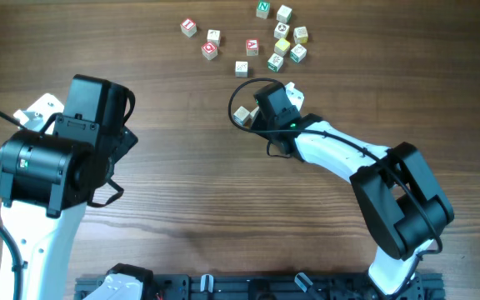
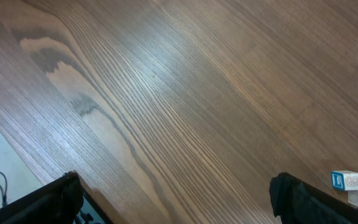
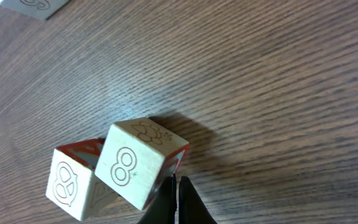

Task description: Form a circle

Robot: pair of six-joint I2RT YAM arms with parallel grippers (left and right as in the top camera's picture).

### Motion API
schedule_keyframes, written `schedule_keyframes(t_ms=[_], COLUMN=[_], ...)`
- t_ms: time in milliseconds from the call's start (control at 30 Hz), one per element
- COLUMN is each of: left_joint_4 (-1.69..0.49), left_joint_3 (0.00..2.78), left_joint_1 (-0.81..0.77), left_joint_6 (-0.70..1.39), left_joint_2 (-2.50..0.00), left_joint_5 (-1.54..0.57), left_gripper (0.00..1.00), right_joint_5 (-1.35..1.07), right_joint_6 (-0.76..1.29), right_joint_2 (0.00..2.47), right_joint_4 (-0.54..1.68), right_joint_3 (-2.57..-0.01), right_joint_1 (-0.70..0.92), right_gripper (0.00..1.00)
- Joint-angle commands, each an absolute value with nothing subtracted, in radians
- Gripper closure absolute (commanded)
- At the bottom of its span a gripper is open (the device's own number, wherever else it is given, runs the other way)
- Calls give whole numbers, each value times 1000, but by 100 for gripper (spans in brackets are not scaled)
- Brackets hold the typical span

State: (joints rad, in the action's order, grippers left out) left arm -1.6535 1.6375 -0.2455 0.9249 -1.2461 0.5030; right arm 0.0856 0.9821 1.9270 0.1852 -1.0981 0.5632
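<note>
Looking from overhead, the clump of small pale wooden letter cubes [image 1: 242, 115] that must become the circle sits mid-bench, just near of a looser scatter of similar wooden cubes [image 1: 282, 31]. The white-and-black right arm [image 1: 332, 150] covers part of it. A black cable loop [image 1: 233, 96] curves around the one exposed cube and could drag it if the wrist swings. In the scatter, one green letter looks like N and the red ones are too small to read. The left wrist view shows the left jaws spread wide over bare brown wood-grain bench [image 2: 166, 93], holding nothing. A blue-marked cube [image 2: 345, 180] at the right edge has writing I cannot read. The right wrist view shows the right jaws pressed together, pinching nothing, at the near-right edge of a pale cube bearing an outlined 8 [image 3: 132, 165]. I cannot tell whether they touch it. That cube touches a red-sided neighbour cube [image 3: 68, 183] with a pretzel-like figure, so an off-centre push would likely spin one or shove both.
</note>
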Motion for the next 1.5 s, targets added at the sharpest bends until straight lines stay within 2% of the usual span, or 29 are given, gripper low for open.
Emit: schedule_keyframes(t_ms=[0,600,800,1067,1300,1467], left_joint_4=[-1654,-1654,-1654,-1654,-1654,-1654], left_joint_3=[1640,1640,1640,1640,1640,1640], left_joint_1=[-237,-237,-237,-237,-237,-237], left_joint_6=[923,923,923,923,923,923], left_joint_2=[-1240,-1240,-1240,-1240,-1240,-1240], left_joint_5=[506,506,506,506,506,506], left_gripper=[0,0,0,0,0,0], right_joint_5=[74,54,126,221,208,140], right_joint_6=[970,970,953,733,680,643], right_joint_2=[1940,1935,1805,1724,1773,1859], right_joint_4=[192,220,311,116,33,56], right_joint_3=[-1086,-1086,-1086,-1102,-1109,-1210], right_joint_1=[566,566,580,614,582,566], right_gripper=[95,96,95,95,95,95])
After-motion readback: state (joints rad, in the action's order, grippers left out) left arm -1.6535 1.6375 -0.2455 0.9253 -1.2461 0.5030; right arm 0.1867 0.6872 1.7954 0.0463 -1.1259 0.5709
